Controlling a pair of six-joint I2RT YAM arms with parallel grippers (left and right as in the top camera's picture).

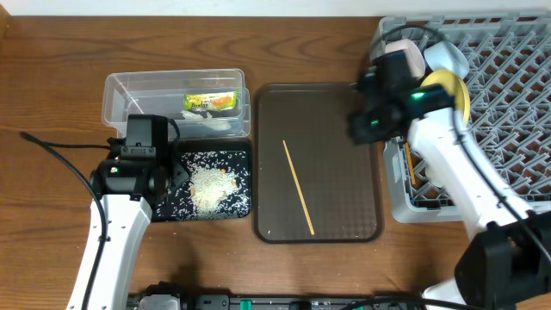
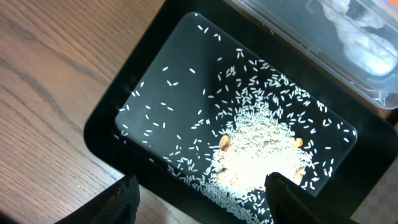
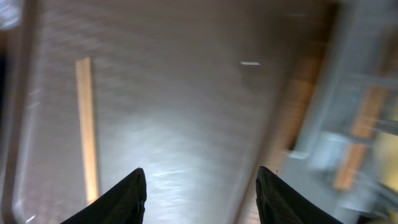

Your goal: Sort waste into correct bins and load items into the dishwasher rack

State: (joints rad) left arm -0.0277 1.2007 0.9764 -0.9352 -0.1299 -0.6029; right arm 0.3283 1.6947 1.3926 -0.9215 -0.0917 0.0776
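Observation:
My left gripper is open and empty over the near left edge of the black tray. The left wrist view shows its jaws above the tray and a pile of white rice. The clear tub holds the green-and-orange wrapper and crumpled white paper. My right gripper is open and empty over the brown tray's right side. One chopstick lies on that tray; it also shows in the blurred right wrist view. The grey rack holds the yellow plate.
The brown serving tray lies between the bins and the rack. A second chopstick stands in the rack's near left corner. Pale bowls sit at the rack's far left. A black cable trails on the left of the table.

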